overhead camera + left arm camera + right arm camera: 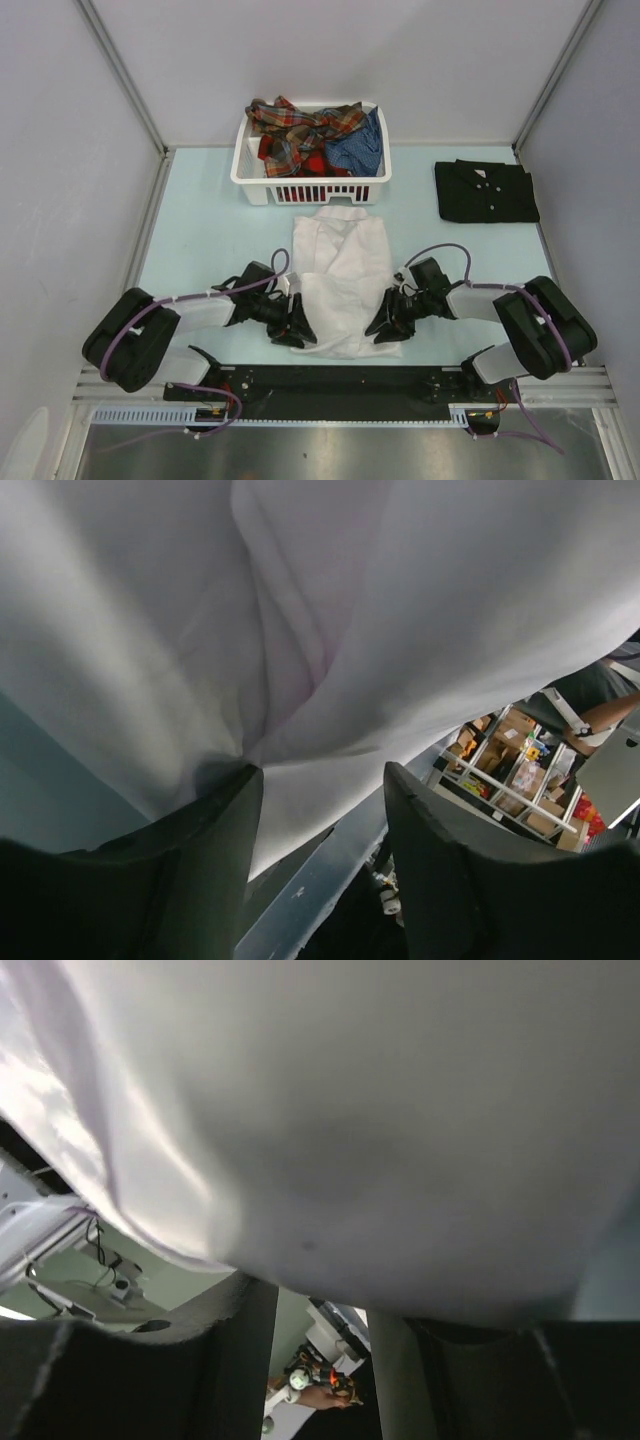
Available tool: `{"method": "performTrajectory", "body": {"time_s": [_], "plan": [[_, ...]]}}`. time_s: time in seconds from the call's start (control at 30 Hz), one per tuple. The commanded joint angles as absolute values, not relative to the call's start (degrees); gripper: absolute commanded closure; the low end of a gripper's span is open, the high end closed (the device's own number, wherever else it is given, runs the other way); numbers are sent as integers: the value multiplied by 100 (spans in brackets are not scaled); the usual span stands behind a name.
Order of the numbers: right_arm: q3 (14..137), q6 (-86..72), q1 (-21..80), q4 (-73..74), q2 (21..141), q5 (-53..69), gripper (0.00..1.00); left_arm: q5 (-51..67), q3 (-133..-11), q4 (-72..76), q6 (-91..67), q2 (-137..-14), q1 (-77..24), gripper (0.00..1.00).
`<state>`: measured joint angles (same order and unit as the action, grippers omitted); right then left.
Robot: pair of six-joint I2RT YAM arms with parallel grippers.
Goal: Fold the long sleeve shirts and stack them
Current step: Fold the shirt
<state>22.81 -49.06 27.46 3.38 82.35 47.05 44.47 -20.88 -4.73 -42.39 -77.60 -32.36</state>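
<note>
The white shirt [340,270] lies flat in the middle of the table [200,250], collar toward the basket [243,168]. My left gripper [297,328] and right gripper [386,324] sit at its near hem, jaws parted under draped cloth. Whether either pinches it, I cannot tell. It looks light and limp, so I'd take both hem corners.

one white shirt [340,270], one black shirt [485,192], one basket [312,189] (plaid cloth [300,125] and blue cloth [362,150] heaped inside, count unclear).
</note>
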Motion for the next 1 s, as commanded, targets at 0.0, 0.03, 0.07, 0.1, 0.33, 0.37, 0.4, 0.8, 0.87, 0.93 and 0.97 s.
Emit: {"method": "performTrajectory", "body": {"time_s": [0.0,0.03,0.07,0.1,0.33,0.37,0.4,0.8,0.87,0.93,0.97], "plan": [[2144,-4906,2541,527,8183,4105,51,4052,-1864,-387,-4483,-7717,-3173,38],[2205,-4791,2497,562,8139,4165,49,4121,-1872,-387,-4448,-7586,-3077,37],[2450,-4703,2505,632,7982,4279,48,4183,-1942,-439,-4247,-7254,-3059,32],[2626,-4467,2557,737,7902,4541,48,4314,-2012,-526,-4123,-7025,-3067,30],[3639,-3420,3103,1582,6523,4738,46,4281,-3162,-2362,-2823,-5047,-2893,12],[3639,-3349,3120,1521,6443,4659,47,4272,-3251,-2425,-2769,-4923,-2796,8],[3665,-3270,3138,1460,6434,4493,48,4228,-3322,-2574,-2751,-4844,-2699,2],[3797,-2365,3252,1072,7347,4052,55,4851,-3120,-1697,-3138,-6740,-1256,11],[3928,-2233,3278,1029,7662,4113,57,4799,-3182,-1635,-3208,-6943,-1327,16],[3955,-2311,3305,810,7944,4174,57,4694,-3164,-1512,-3348,-6987,-1476,18],[3912,-2425,3339,722,8180,4236,58,4711,-3138,-1460,-3410,-7057,-1555,18]]}}
